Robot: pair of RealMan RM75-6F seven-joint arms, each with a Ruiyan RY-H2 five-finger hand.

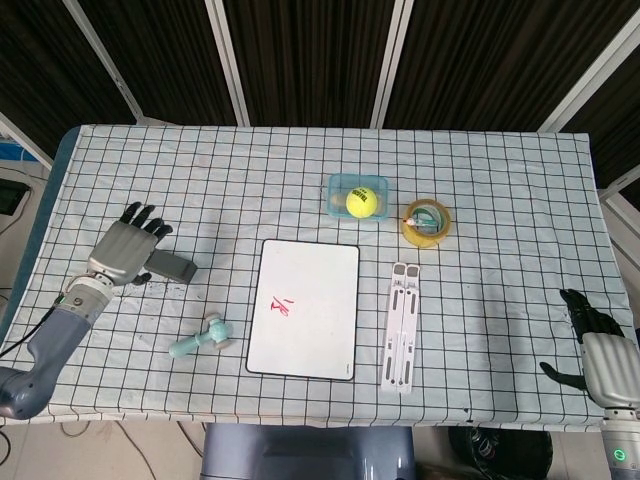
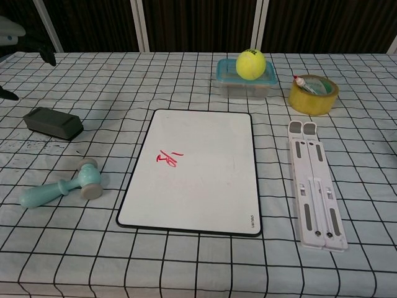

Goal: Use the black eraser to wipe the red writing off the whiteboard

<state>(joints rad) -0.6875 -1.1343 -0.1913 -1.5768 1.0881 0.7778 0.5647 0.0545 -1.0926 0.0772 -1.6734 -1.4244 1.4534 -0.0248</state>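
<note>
At nine o'clock on the checked worktop [image 1: 480, 200], the left hand [image 1: 125, 253] hovers over the black eraser [image 1: 175, 267], fingers spread wide and holding nothing. Near the centre lies the whiteboard [image 1: 305, 308], its red writing [image 1: 283, 307] toward the left edge. Down at four o'clock, over the worktop's corner, the right hand [image 1: 594, 350] hangs with fingers apart, empty.

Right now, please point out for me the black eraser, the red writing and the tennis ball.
black eraser [image 2: 53, 122], chest view, middle of its top face.
red writing [image 2: 169, 158], chest view, centre of the strokes.
tennis ball [image 2: 250, 64], chest view, middle of its front.
</note>
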